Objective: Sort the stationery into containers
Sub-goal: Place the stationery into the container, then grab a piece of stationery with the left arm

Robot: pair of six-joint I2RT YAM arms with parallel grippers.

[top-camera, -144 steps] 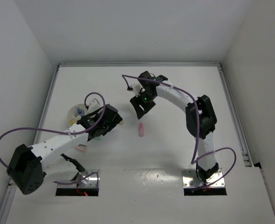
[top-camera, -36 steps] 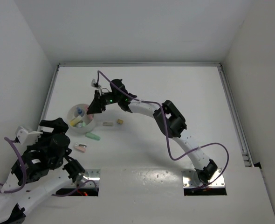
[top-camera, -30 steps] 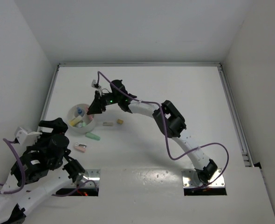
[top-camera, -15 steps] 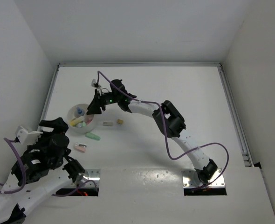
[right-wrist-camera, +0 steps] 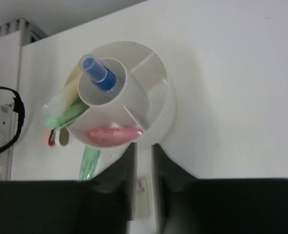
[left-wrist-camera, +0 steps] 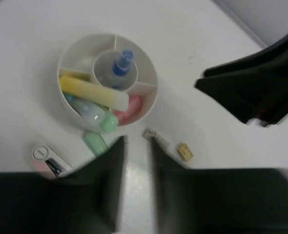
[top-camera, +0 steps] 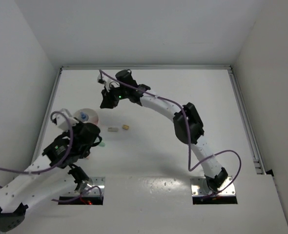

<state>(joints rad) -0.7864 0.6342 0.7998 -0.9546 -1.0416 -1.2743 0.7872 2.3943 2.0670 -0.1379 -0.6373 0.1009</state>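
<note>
The white round bowl [left-wrist-camera: 143,73] has several compartments. It holds a yellow marker [left-wrist-camera: 92,92], a pale green-blue marker [left-wrist-camera: 97,117], a pink marker [left-wrist-camera: 130,108] and the blue-tipped pen [left-wrist-camera: 122,63] in its centre cup. A green marker [left-wrist-camera: 95,142], a pink block [left-wrist-camera: 49,161], a grey block [left-wrist-camera: 156,138] and a tan block [left-wrist-camera: 185,151] lie on the table beside it. My left gripper [left-wrist-camera: 136,146] hangs open and empty just near of the bowl. My right gripper [right-wrist-camera: 143,151] is narrowly open and empty above the bowl's side [right-wrist-camera: 171,105].
In the top view the left arm covers the near part of the bowl [top-camera: 88,112]. The right gripper [top-camera: 106,102] is just beyond it. The grey block [top-camera: 113,129] and tan block [top-camera: 126,127] lie to its right. Walls close the table's left, far and right sides.
My left arm has swung forward from the near left corner to the bowl's near side. My right gripper has drawn back from over the bowl toward the far side.
</note>
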